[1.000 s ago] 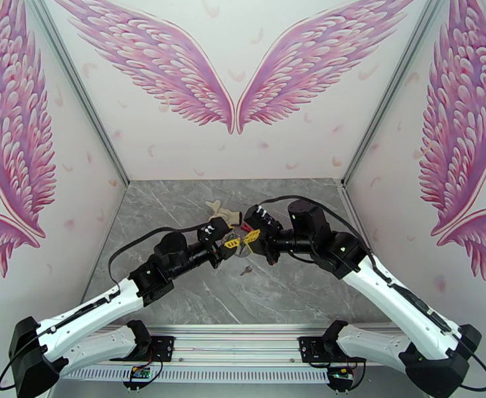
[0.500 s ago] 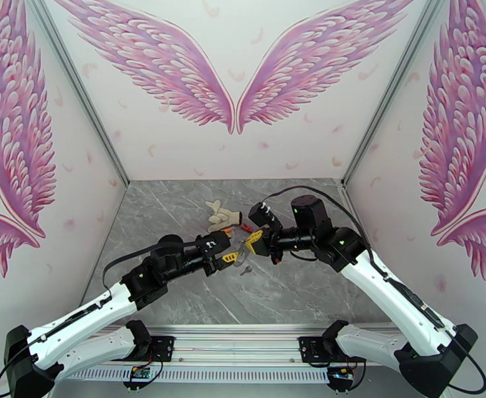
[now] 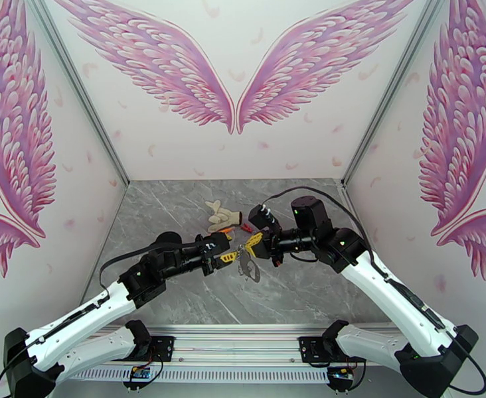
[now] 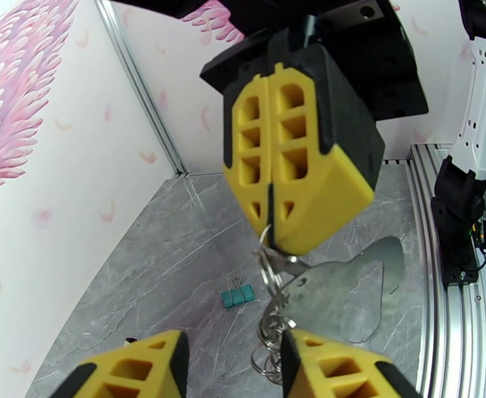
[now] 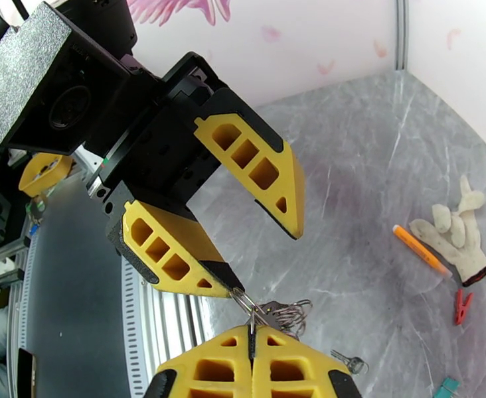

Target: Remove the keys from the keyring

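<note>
Keyring (image 3: 248,265) — hanging at 6 o'clock beneath right gripper (image 4: 273,241), whose jaws are clamped on its top ring. Left gripper (image 5: 264,259) — jaws parted, straddling keys (image 4: 267,347). Risk: an off-centre close would swing the bunch, so the grasp misses.

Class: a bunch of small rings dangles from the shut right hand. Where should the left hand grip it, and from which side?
Take the lowest rings of the bunch, below where the right hand pinches, since they hang free there. Bring the open left hand in level from the left, one finger each side. The bunch hangs straight down, so a sideways pinch should catch it.
</note>
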Tool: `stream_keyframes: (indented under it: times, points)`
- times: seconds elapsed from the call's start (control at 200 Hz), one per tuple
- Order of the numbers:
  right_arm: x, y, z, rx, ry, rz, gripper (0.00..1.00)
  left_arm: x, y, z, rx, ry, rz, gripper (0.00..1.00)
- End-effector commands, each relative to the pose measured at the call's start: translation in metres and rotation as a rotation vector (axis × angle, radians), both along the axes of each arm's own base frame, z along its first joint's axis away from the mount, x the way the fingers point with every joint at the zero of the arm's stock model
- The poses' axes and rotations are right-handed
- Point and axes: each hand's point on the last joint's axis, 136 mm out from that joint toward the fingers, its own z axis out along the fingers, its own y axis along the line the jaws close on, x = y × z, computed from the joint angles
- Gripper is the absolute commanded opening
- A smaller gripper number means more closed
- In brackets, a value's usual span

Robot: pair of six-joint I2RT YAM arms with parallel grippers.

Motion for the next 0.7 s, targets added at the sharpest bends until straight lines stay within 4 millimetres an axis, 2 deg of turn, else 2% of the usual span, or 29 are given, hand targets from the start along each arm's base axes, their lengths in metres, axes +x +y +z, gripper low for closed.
stream_keyframes:
  times: [0.0, 0.125, 0.36, 0.55, 0.695]
  points:
    - [-0.009, -0.002, 0.006, 0.028, -0.018, 0.039, 0.00, -0.003, -0.005, 0.016, -0.004, -0.032, -0.045, 0.44]
    - [-0.011, -0.001, 0.004, 0.032, -0.013, 0.055, 0.00, -0.003, -0.012, 0.016, 0.026, -0.036, -0.080, 0.47]
    - [-0.010, 0.001, 0.005, 0.040, -0.022, 0.064, 0.00, -0.003, -0.018, 0.011, 0.053, -0.016, -0.111, 0.44]
    - [-0.012, -0.001, 0.006, 0.040, -0.036, 0.060, 0.00, -0.027, -0.018, 0.007, 0.035, -0.006, -0.229, 0.49]
    - [-0.014, -0.002, 0.006, 0.043, -0.038, 0.069, 0.00, -0.030, -0.021, 0.004, 0.075, 0.036, -0.265, 0.48]
